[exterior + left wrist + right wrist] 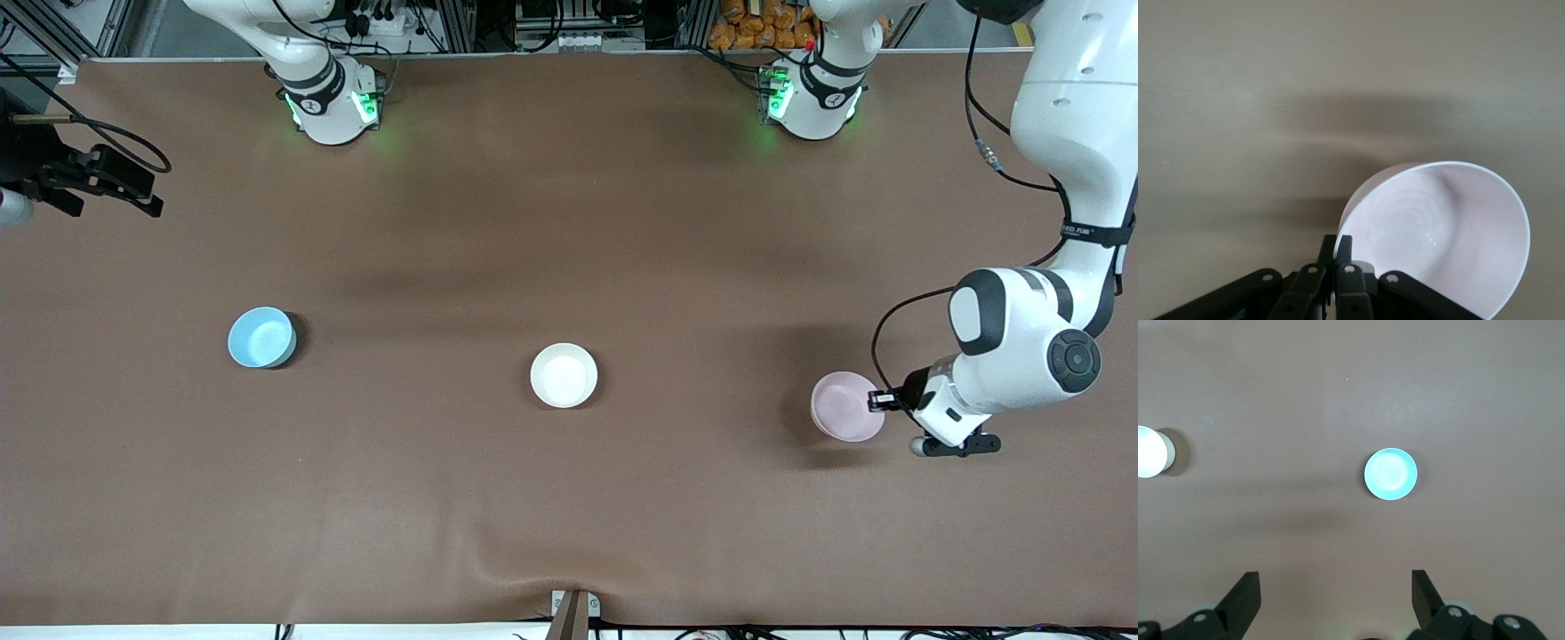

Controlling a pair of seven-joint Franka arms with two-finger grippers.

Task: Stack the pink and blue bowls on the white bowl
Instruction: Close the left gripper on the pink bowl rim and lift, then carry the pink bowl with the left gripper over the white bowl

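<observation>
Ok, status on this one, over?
Left gripper shut on pink bowl rim. Right gripper open, over blue bowl. White bowl unobstructed.

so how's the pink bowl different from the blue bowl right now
The pink bowl is pale pink and sits toward the left arm's end of the table; the blue bowl is sky blue, toward the right arm's end. The left pincer is shut on the pink bowl's rim, while the blue bowl sits untouched, with the open right pincer high above the table. Both are small, round, plain bowls of similar size.
</observation>
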